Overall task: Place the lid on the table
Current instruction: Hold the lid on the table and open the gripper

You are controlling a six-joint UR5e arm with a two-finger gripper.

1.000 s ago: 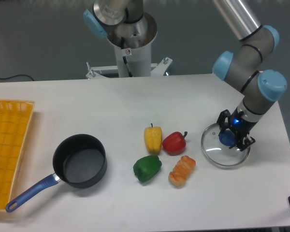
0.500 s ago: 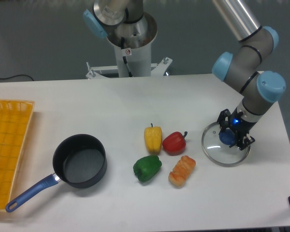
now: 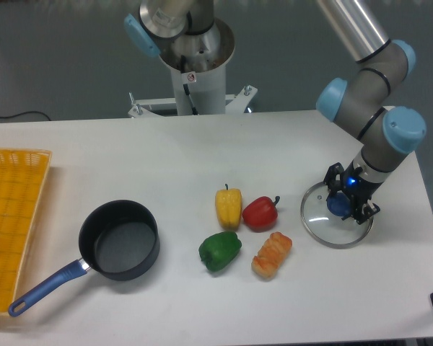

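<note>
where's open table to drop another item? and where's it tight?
Free: the table stretch behind the saucepan, from basket across to the peppers, and the front edge under the bread. Tight: yellow, red and green peppers cluster with the bread; lid and gripper fill the right side.

Lid (image 3: 323,225) flat on table (image 3: 166,151), far right side; gripper (image 3: 344,204) over its centre knob. Four food items left of lid, mid-table: two peppers (image 3: 228,207) (image 3: 260,213) side by side behind, third pepper (image 3: 219,250) and bread (image 3: 271,254) in front. Saucepan (image 3: 120,240) further left, handle twd front-left. Basket (image 3: 13,216) at left edge.
</note>
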